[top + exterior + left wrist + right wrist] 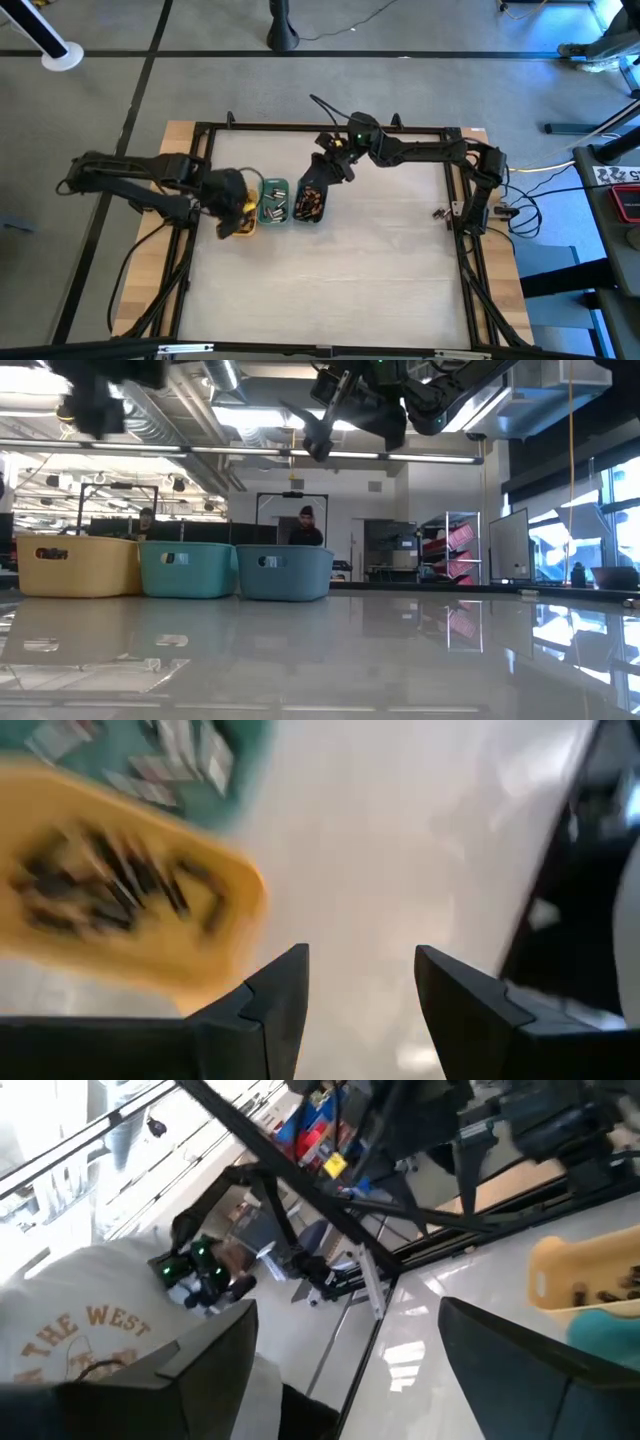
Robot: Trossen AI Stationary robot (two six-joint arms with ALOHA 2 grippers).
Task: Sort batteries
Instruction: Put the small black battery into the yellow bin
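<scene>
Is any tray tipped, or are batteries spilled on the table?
Nothing stands out. The yellow tray, green tray and blue tray stand upright in a row, touching. I see no batteries on the bare table; those visible lie in the trays.

- From my overhead camera, I see a grey floor [120, 90] around the table, crossed by dark lines.
- A white cylinder [55, 48] lies on the floor at far left.
- A dark stand base [284, 38] sits on the floor beyond the table's far edge.
- Cables [530, 200] trail over the floor to the right of the table.
- From my table-level camera, I look into a large open room with long bright ceiling lights [270, 420] and exposed ducts [170, 420].
- Two people [305, 525] sit far back behind dark monitors.
- A shelving rack [445, 545] stands right of centre.
- Tall windows [600, 510] let in daylight at far right.
- A whiteboard [508, 545] stands near those windows.
</scene>
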